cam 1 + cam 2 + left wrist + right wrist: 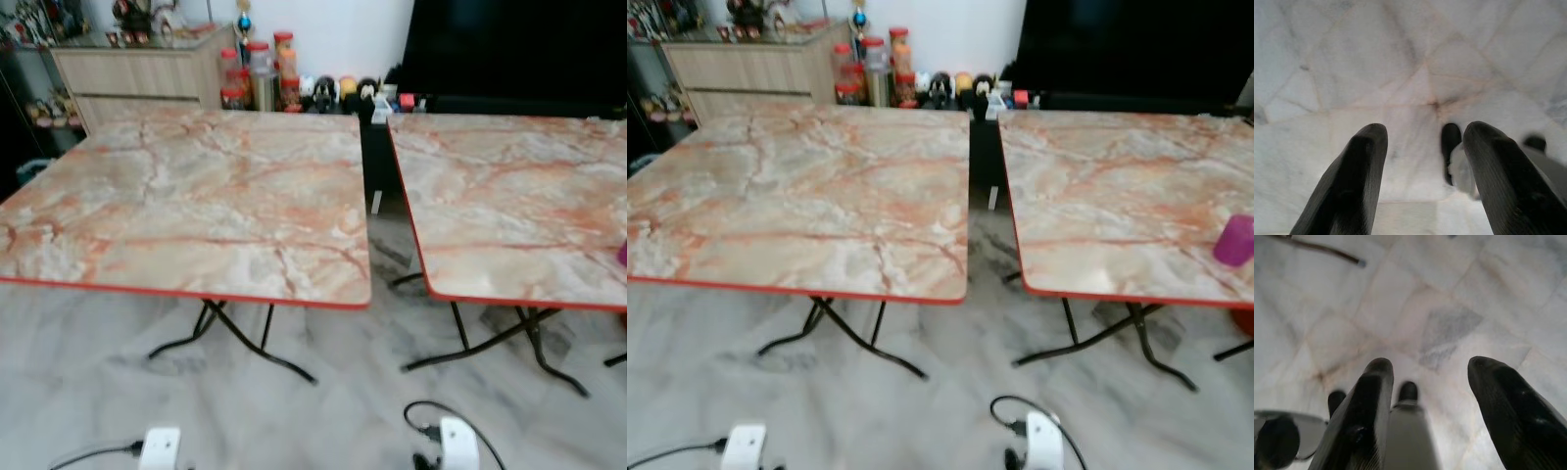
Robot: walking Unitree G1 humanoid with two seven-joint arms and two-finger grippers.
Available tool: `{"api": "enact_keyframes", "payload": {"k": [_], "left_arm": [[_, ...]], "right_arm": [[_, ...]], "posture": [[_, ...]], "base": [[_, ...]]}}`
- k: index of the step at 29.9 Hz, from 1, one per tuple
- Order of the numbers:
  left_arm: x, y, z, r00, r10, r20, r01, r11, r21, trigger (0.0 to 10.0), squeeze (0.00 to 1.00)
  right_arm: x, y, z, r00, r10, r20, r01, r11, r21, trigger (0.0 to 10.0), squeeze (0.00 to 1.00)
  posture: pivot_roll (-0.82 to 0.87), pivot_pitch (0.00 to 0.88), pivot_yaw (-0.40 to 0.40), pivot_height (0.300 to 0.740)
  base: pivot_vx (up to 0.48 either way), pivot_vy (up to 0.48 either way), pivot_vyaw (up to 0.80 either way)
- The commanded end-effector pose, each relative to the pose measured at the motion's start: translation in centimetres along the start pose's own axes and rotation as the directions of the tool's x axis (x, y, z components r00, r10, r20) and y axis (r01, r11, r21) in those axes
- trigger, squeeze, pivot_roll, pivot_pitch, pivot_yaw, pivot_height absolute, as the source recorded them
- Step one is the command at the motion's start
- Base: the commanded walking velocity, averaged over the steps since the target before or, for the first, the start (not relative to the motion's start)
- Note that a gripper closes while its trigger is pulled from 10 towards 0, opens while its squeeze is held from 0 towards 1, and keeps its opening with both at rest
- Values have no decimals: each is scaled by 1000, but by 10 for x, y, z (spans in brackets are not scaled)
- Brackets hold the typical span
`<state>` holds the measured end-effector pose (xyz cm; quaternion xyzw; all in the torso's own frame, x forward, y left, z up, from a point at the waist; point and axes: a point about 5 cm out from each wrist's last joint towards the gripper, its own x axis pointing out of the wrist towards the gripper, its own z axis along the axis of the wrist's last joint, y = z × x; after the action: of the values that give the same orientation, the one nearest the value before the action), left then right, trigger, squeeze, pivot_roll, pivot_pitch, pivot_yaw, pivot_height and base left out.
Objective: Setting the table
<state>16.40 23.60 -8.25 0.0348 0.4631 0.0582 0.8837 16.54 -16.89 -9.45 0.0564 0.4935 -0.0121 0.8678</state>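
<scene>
Two marble-patterned folding tables with red edges stand side by side: the left table (196, 196) and the right table (1117, 186). Both tops are bare, apart from a small magenta cup (1234, 240) near the right table's right edge. My arms hang low in front of the tables, with a white wrist part (160, 448) on the left and another (458, 443) on the right. The left gripper (1422, 132) is open over the marble floor and holds nothing. The right gripper (1430, 364) also points at the floor, open and empty.
A narrow gap (380, 196) separates the tables, and their black crossed legs (235, 338) spread over the pale marble floor. Behind stand a wooden cabinet (137, 78), jars (260, 73), small figurines (338, 90) and a large dark screen (509, 49).
</scene>
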Motion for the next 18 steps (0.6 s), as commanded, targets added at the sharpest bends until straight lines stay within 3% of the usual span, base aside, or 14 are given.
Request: {"api": "enact_keyframes", "payload": {"k": [1, 5, 16, 18], "left_arm": [[1, -9, 1, 1000, -12, -8, 12, 1000, 0, 10000, 0], [2, -15, 4, 1000, -16, 1, 16, 1000, 7, 10000, 0], [0, -4, -1, 1000, 11, -7, -11, 1000, -26, 10000, 0], [0, -1, -2, 1000, 15, -10, -16, 999, -34, 10000, 0]], "right_arm": [[0, -7, 10, 999, -16, 29, 16, 1000, -15, 10000, 0], [0, -11, 17, 999, -18, 41, 18, 1000, -4, 10000, 0], [1, -10, 20, 999, -10, 48, 12, 999, -39, 10000, 0], [1, -9, 20, 999, -5, 48, 7, 999, -49, 10000, 0]], "posture": [[69, 0, -21, 740], [57, 0, -27, 740], [65, 0, -35, 740], [66, 0, -33, 740]], "base": [[0, -379, 475], [0, -387, 128], [0, -368, 0], [262, -337, 575]]}}
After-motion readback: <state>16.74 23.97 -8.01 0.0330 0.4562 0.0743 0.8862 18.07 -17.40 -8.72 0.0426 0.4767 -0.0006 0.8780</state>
